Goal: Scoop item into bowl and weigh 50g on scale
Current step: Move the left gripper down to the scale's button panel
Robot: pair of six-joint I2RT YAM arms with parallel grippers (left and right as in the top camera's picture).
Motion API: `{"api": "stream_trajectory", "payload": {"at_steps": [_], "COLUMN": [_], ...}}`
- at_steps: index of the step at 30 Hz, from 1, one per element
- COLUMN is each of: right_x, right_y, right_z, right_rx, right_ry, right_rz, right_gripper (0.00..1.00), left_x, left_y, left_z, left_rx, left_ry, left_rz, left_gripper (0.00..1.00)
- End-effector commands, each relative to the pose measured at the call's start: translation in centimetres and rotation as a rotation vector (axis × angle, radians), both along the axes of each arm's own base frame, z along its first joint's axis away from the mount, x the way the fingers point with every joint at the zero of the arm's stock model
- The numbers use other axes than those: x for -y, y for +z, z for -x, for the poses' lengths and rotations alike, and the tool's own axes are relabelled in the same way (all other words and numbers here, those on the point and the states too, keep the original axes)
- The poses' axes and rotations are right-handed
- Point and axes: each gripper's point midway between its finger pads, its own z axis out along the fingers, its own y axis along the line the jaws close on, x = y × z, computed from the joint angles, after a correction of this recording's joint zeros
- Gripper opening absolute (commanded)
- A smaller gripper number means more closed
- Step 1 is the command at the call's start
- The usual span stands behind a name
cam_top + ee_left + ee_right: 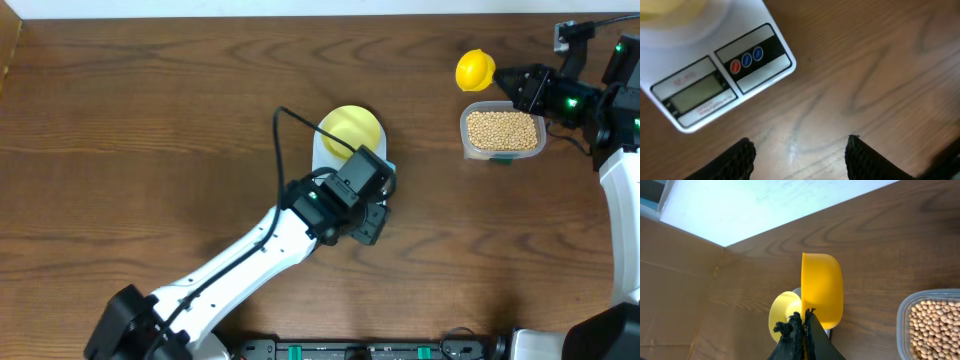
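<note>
The white scale (pixel 323 156) stands mid-table with the pale yellow bowl (pixel 350 127) on it. In the left wrist view the scale's display and buttons (pixel 720 80) show, with the bowl's edge (pixel 670 12) at the top left. My left gripper (pixel 371 224) (pixel 801 142) is open and empty over bare table, just in front of the scale. My right gripper (pixel 512 84) (pixel 805 316) is shut on the handle of a bright yellow scoop (pixel 475 70) (pixel 822 290), held beside the clear tub. The beans (pixel 501 129) (pixel 935 325) fill that tub. The scoop's inside is hidden.
The clear plastic tub (pixel 467 142) sits at the far right of the brown wooden table. The bowl shows beyond the scoop in the right wrist view (pixel 782 311). The table's far edge (pixel 790 225) meets a white surface. A black cable (pixel 290 118) arcs over the left arm.
</note>
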Motion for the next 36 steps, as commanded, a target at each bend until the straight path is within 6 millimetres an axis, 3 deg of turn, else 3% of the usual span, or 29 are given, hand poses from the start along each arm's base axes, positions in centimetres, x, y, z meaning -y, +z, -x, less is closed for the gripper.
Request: {"api": "stream_trajectory", "payload": {"at_steps": [1,8,12,17,24,36], "right_x": [-0.1,-0.2,-0.2,-0.2,-0.2,-0.2], "right_y": [1.2,0.8,0.8,0.8,0.7,0.7], "right_z": [0.2,0.5,0.5,0.5,0.6,0.6], "right_rx": [0.037,0.012,0.015,0.017,0.019,0.023], "right_ry": [0.019,0.019,0.022,0.022,0.029,0.032], "right_rz": [0.007,0.002,0.007,0.007,0.016,0.021], "right_gripper": [0.01,0.01,0.01,0.01,0.01,0.01], "left_x": [0.2,1.6,1.1,0.8,1.3,-0.2], "left_y": [-2.8,-6.2,-8.5,-9.9,-10.6,-10.5], "left_z": [-0.7,-2.1,-2.5,-3.4,-4.1,-5.7], "left_rx": [0.031,0.059,0.056,0.075,0.103,0.131], "left_ry": [-0.115,-0.213,-0.236,-0.219,-0.241,-0.186], "left_rz": [-0.079,-0.113,-0.179,-0.218,-0.218,-0.254], "left_gripper": [0.61,0.61,0.61,0.6,0.6,0.6]}}
